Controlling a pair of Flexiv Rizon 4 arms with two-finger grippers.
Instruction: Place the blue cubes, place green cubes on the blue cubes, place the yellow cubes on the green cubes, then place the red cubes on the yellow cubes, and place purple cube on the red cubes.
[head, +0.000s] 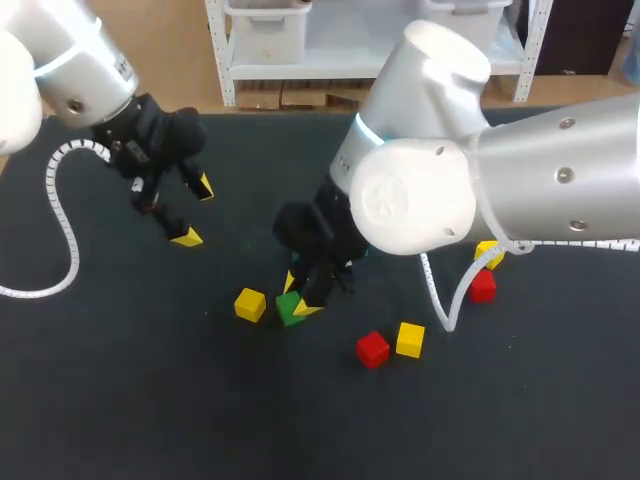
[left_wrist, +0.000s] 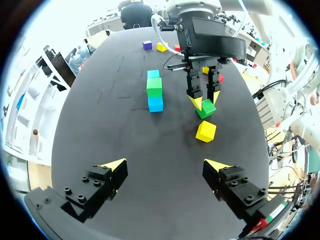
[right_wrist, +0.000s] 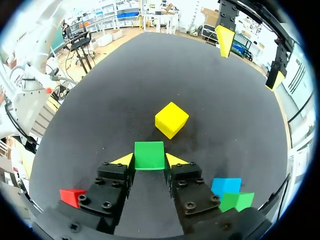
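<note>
If snug, end effector (right_wrist: 150, 161) around cube (right_wrist: 149, 151)

A wide desk (head: 140, 400) carries everything, its top covered edge to edge in a dark, charcoal-black matte surface. The covering lies flat, with a few faint pale scuffs in the left wrist view. Light falls evenly across it, leaving only soft, short shadows.
</note>
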